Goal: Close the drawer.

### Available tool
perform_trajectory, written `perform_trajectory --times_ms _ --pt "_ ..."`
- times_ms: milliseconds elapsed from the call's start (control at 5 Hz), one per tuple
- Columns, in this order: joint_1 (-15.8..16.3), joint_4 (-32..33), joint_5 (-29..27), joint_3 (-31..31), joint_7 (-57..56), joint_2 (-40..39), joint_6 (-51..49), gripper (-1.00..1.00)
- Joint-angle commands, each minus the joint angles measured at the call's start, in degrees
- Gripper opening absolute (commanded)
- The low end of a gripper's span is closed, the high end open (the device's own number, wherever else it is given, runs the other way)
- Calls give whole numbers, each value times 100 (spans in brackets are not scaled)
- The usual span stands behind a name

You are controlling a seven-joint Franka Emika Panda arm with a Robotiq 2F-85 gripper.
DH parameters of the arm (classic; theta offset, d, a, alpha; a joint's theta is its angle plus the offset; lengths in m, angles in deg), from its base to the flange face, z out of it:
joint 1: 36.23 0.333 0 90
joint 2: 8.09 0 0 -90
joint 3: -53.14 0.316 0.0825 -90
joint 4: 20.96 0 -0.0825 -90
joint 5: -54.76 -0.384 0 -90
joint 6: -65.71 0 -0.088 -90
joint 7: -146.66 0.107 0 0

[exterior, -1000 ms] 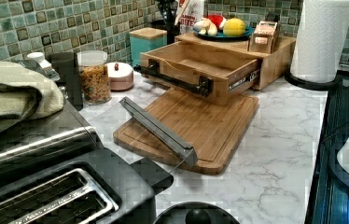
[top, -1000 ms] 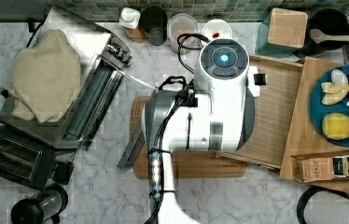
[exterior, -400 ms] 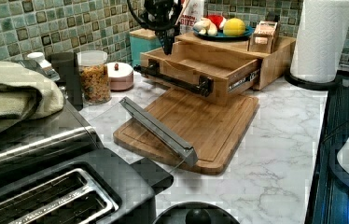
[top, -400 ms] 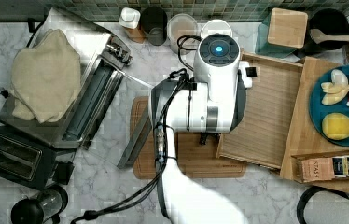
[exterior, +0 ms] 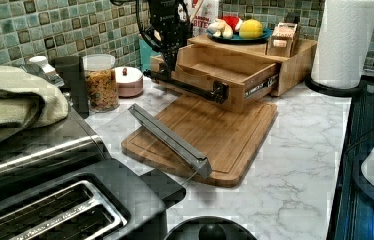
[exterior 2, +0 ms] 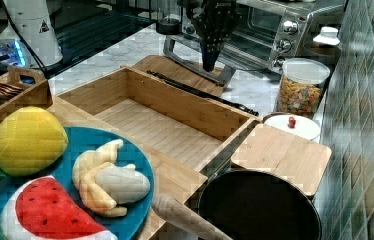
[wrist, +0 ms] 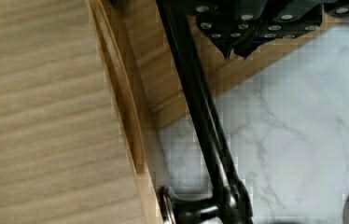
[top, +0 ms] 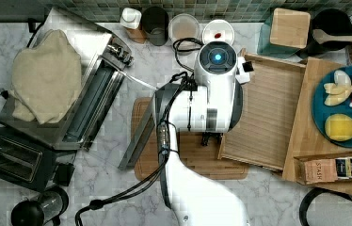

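Note:
The drawer [top: 268,113] is a shallow bamboo tray, pulled well out of its bamboo box [exterior: 295,55], and nothing lies in it. A black bar handle [exterior: 190,86] runs along its front face. My gripper [exterior: 171,64] points down just outside that front face, toward the end of the handle farther from the tiled wall. In the right view the gripper [exterior 2: 209,64] tapers to a point beyond the drawer [exterior 2: 160,127] front. In the wrist view its fingertips [wrist: 231,50] are pressed together, shut on nothing, beside the handle [wrist: 200,116].
A brown cutting board [top: 188,160] lies in front of the drawer with a grey bar [exterior: 167,140] resting across it. A toaster oven [top: 84,94], a toaster [top: 14,157] and jars [exterior: 100,82] stand nearby. A plate of toy fruit [top: 343,106] sits on the box.
My arm has shifted slightly toward the top view's left, and the gripper has come down into the left view beside the drawer's front. The drawer has not moved.

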Motion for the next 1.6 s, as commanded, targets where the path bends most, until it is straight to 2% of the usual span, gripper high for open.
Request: perform_trajectory --times_ms 200,400,800,1000,1400,1600 --pt "-207 -469 -384 124 -537 -145 87 -100" --pt "-157 -750 -313 116 -481 -470 -224 -100" --pt "-114 -201 -265 104 -380 -349 352 -100" --pt "89 117 282 -69 1 -150 545 -100" --pt "-225 55 201 -74 -521 -223 234 -100" --pt "-332 227 411 -265 -655 -86 167 -100"
